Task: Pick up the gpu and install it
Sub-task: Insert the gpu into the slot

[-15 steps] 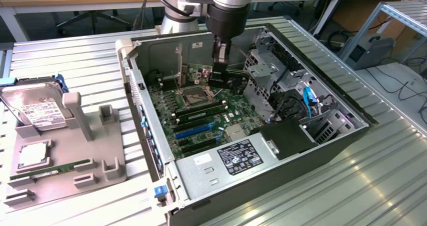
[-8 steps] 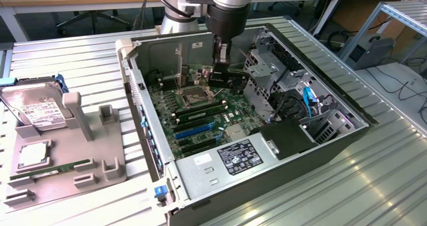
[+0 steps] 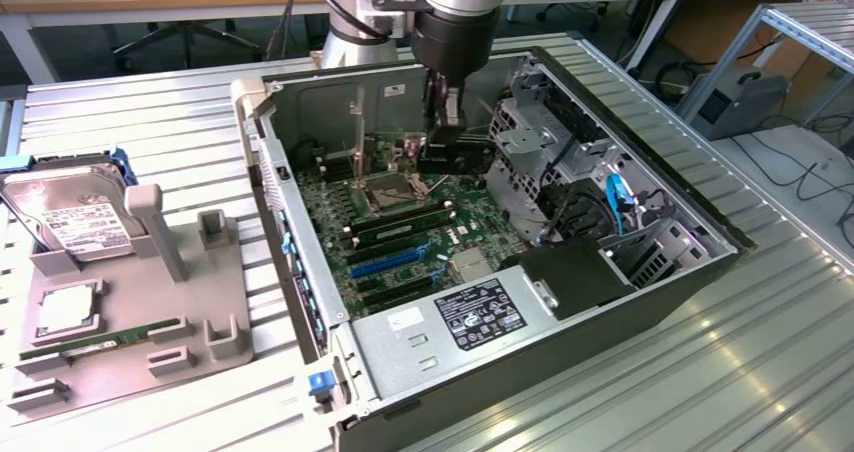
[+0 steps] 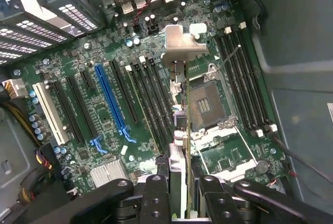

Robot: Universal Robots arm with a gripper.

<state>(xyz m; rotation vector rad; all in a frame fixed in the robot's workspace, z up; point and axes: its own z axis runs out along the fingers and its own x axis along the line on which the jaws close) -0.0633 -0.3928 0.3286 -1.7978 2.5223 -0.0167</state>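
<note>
My gripper [image 4: 183, 182] is inside the open computer case [image 3: 694, 262], shut on the gpu [image 4: 179, 125]. In the wrist view the gpu shows edge-on as a thin green card with its silver end bracket [image 4: 182, 47] at the far end. Black fingers [image 4: 156, 193] press on both faces of the card. It hangs over the motherboard [image 4: 78, 67], lined up between the black slots [image 4: 151, 94] and the CPU socket [image 4: 205, 101]. The long blue slot [image 4: 112, 99] lies a little to one side. In the exterior view the gripper [image 3: 447, 157] is low in the case, above the socket [image 3: 394, 190].
Drive cages [image 3: 534, 122], a blue cable [image 3: 617, 197] and the power supply [image 3: 467, 317] crowd the case around the board. Outside, at the exterior view's left, a grey fixture [image 3: 200, 322] holds a hard drive [image 3: 74, 222], a CPU chip [image 3: 67, 312] and a RAM stick [image 3: 114, 337].
</note>
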